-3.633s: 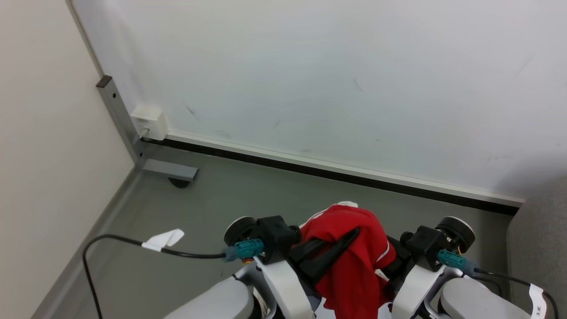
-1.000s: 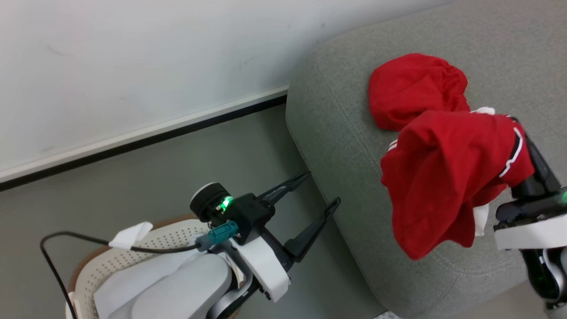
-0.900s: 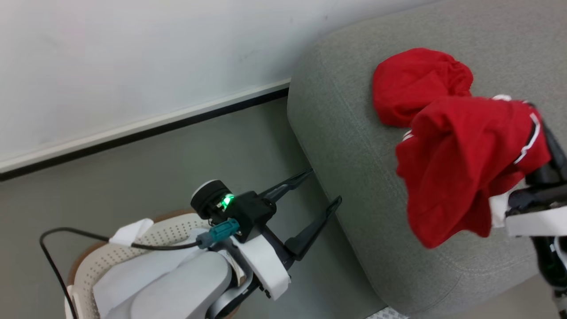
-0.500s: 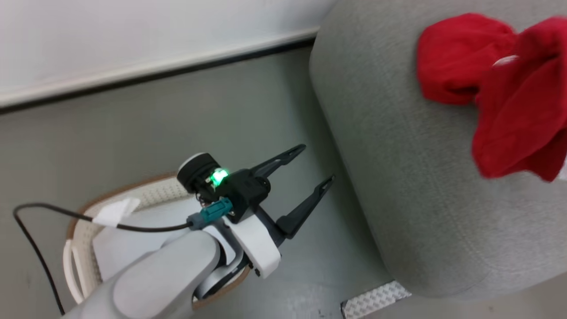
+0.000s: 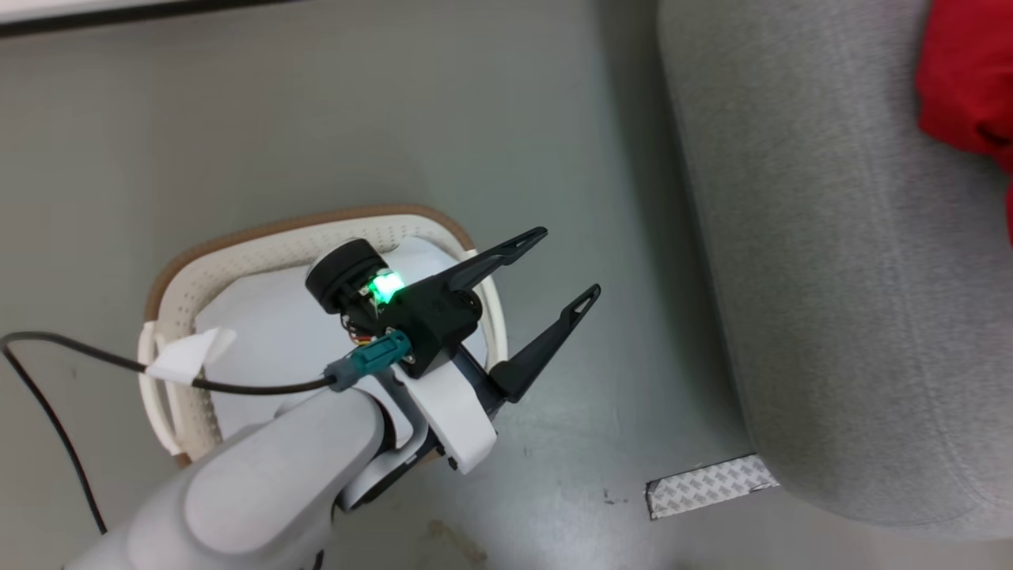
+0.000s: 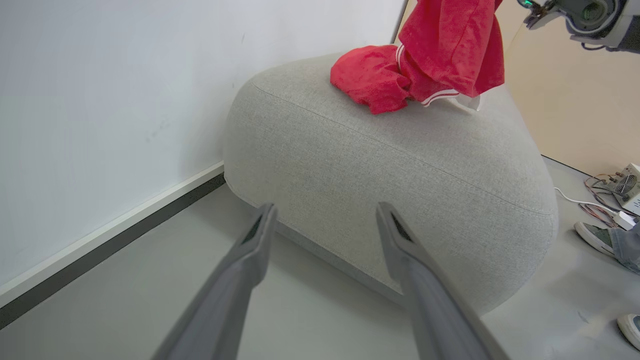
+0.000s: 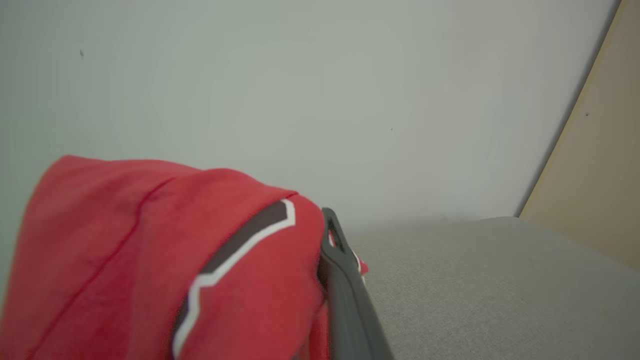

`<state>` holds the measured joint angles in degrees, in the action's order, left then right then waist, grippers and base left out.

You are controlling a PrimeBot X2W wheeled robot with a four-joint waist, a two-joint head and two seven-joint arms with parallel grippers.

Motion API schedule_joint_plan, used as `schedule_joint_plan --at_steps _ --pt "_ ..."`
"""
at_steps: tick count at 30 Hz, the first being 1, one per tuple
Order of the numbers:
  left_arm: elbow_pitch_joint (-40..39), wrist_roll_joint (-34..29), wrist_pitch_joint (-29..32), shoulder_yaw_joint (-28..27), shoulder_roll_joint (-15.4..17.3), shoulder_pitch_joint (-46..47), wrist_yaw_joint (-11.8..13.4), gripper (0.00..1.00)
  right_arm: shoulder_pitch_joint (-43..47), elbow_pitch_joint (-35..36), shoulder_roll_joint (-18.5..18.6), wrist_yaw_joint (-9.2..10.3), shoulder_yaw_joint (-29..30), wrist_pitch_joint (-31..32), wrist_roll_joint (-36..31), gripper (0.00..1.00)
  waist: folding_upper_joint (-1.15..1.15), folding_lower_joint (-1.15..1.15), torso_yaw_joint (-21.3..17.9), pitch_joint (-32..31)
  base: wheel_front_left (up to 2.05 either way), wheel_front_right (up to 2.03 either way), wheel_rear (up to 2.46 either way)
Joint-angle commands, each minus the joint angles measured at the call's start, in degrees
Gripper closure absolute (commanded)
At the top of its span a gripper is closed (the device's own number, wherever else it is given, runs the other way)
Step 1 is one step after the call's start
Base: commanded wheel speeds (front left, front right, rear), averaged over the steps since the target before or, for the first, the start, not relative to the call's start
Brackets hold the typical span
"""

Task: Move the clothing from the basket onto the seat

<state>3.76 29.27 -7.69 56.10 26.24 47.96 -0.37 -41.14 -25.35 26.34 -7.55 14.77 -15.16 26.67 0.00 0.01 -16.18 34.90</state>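
The seat (image 6: 400, 180) is a big grey cushion on the floor. A plain red garment (image 6: 367, 80) lies on its far top. Right beside it the red jersey (image 6: 450, 45) with white trim hangs down over the seat. In the right wrist view my right gripper (image 7: 320, 235) is shut on the jersey (image 7: 150, 260), which drapes over one finger and hides the other. My left gripper (image 5: 568, 264) is open and empty, held above the floor between the basket (image 5: 261, 245) and the seat (image 5: 831, 277). Red clothing (image 5: 961, 87) shows at the head view's top right edge.
A flat white pad (image 5: 261, 332) lies inside the basket. A patch of grey tape (image 5: 708, 484) sticks to the floor by the seat's corner. A white wall (image 6: 100, 100) runs behind the seat. A person's shoes (image 6: 595, 237) and some wired electronics (image 6: 625, 187) are on the floor beyond it.
The head camera has swung down and left, so the basket now sits mid-picture and the seat at the right. The right gripper and most of the jersey have left that view. The left gripper has opened.
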Motion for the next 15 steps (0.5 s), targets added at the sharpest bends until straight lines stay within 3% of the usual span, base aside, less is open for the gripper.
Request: schedule_joint_plan --at_steps 1,15 --pt "0.15 -0.45 -0.35 0.0 0.44 0.38 0.14 0.0 -0.9 -2.08 0.84 0.14 -0.53 0.06 -1.02 1.0 0.0 -0.01 1.34 1.3 0.0 0.0 0.0" --pt "1.96 0.77 -2.32 -0.21 -0.47 0.1 0.33 0.0 -2.54 -19.14 6.35 0.14 -10.3 11.28 -1.45 1.0 0.0 -0.01 3.67 1.18 0.0 0.0 0.0"
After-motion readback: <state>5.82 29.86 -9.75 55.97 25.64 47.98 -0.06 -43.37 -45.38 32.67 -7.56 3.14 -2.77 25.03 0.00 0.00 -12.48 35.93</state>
